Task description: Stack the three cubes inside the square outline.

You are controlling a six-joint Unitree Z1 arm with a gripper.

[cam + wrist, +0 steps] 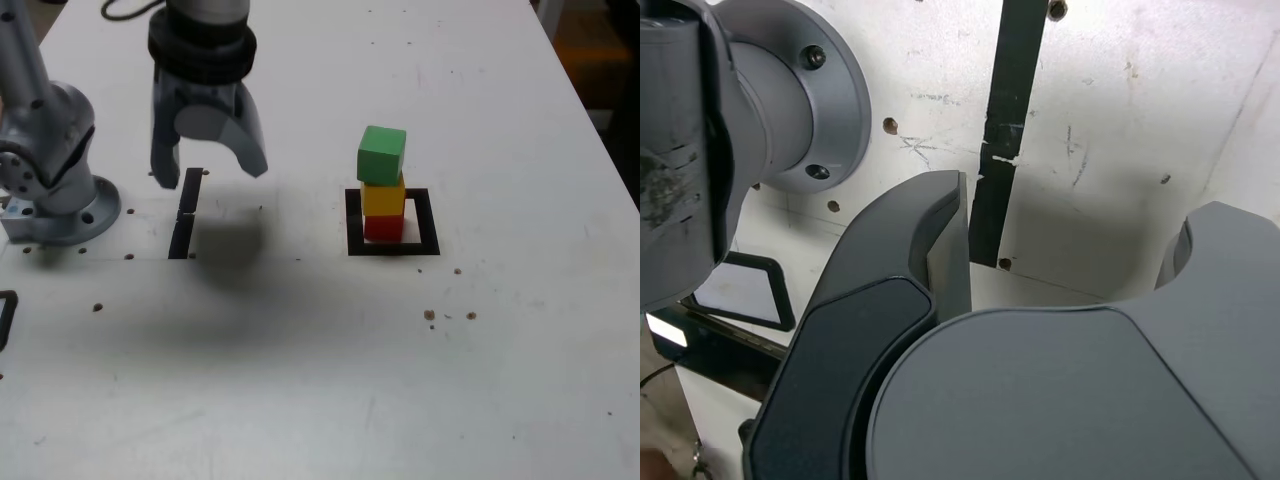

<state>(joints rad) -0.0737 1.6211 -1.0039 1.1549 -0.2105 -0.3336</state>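
In the exterior view the three cubes stand in one stack inside the square outline (pixel 395 248). The red cube (pixel 383 229) is at the bottom, the yellow cube (pixel 384 196) on it, and the green cube (pixel 381 154) on top, turned a little askew. My gripper (pixel 208 172) hangs well to the exterior view's left of the stack, apart from it. Its jaws are open with nothing between them. The wrist view shows the same open gripper (pixel 1080 215) over bare table; no cube appears there.
A thin straight black strip (pixel 185 215) (pixel 1005 130) lies on the white table under the gripper. The arm's grey base (pixel 50 190) (pixel 790 100) stands at the exterior view's left. A rounded black loop (pixel 5 315) (pixel 740 290) sits at the left edge. Small screw holes dot the table.
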